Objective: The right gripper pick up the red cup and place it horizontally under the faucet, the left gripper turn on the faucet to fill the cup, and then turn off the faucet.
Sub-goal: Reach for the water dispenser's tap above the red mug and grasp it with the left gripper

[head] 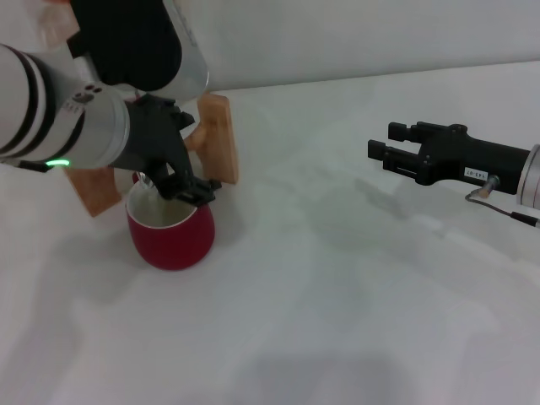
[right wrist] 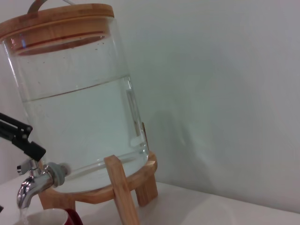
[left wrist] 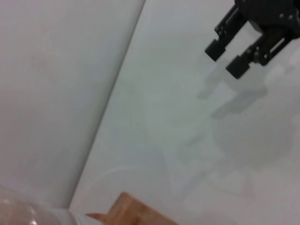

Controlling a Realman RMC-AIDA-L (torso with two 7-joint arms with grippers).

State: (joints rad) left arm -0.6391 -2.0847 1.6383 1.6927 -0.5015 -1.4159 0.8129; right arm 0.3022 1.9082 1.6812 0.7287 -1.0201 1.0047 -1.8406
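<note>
The red cup stands upright on the white table under the faucet, its white inside showing. It also shows in the right wrist view. The faucet is a chrome spigot on the clear water jar. A thin stream of water seems to fall from the spout into the cup. My left gripper is at the faucet's handle, just above the cup's rim. My right gripper is open and empty, hovering above the table well to the right of the cup. It also shows in the left wrist view.
The jar sits on a wooden stand with splayed legs, right behind the cup. A wooden lid tops the jar. A white wall stands behind it. The white table stretches between the cup and the right gripper.
</note>
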